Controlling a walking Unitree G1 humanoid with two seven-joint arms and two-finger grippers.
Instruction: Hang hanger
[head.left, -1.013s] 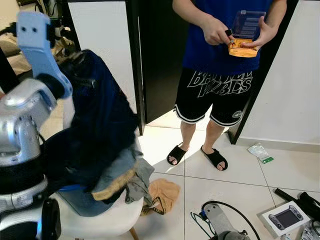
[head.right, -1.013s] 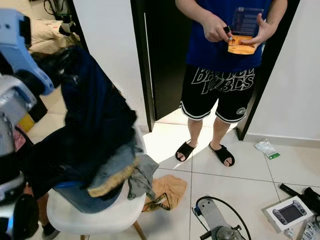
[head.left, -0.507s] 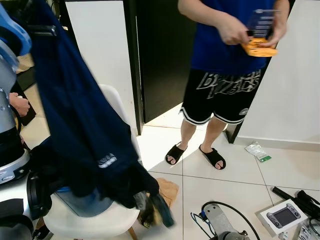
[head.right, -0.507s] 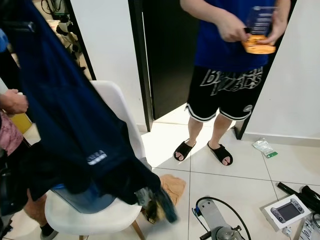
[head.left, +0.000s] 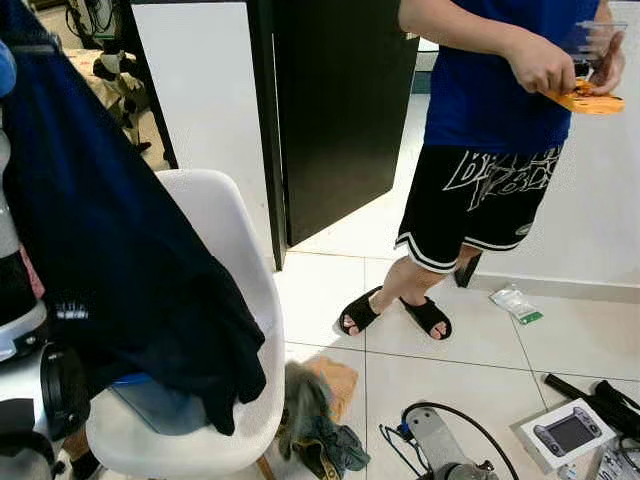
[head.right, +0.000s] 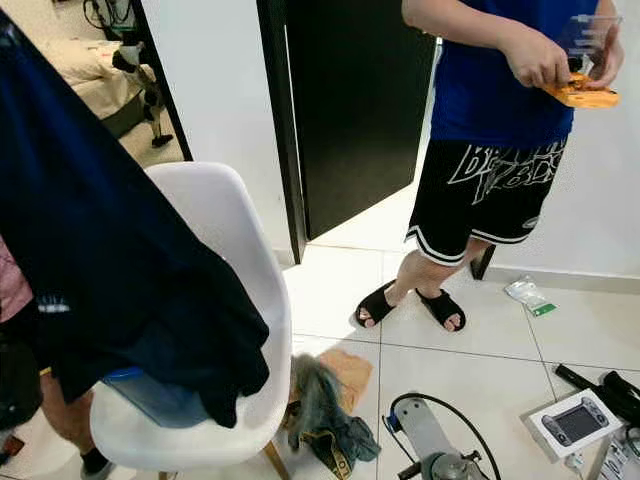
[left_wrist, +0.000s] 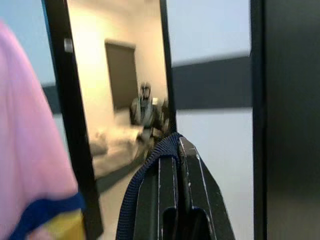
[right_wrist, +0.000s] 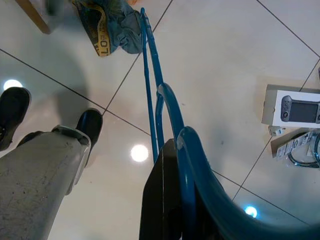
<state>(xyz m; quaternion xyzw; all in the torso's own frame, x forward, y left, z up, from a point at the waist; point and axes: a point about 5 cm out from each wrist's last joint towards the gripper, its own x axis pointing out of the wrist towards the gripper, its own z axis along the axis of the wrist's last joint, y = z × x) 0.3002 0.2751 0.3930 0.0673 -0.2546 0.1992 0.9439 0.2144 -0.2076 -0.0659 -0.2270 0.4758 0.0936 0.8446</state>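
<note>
A dark navy garment hangs from high at the left and drapes over a white chair. In the left wrist view my left gripper is shut on a navy loop of that garment, held up near a black door frame. My right gripper is shut on a blue hanger, low at my side and pointing down at the tiled floor. The hanger's long thin bar reaches towards a crumpled cloth on the floor.
A person in a blue shirt stands by the open black door, holding an orange item. Clothes lie on the floor beside the chair. A boxed game console and black cable lie at right. Another person's pink sleeve is close at left.
The navy garment has been lifted off the chair, baring the chair back. Jeans and other clothes slid off onto the floor. The view has barely shifted and the person now stands further right.
</note>
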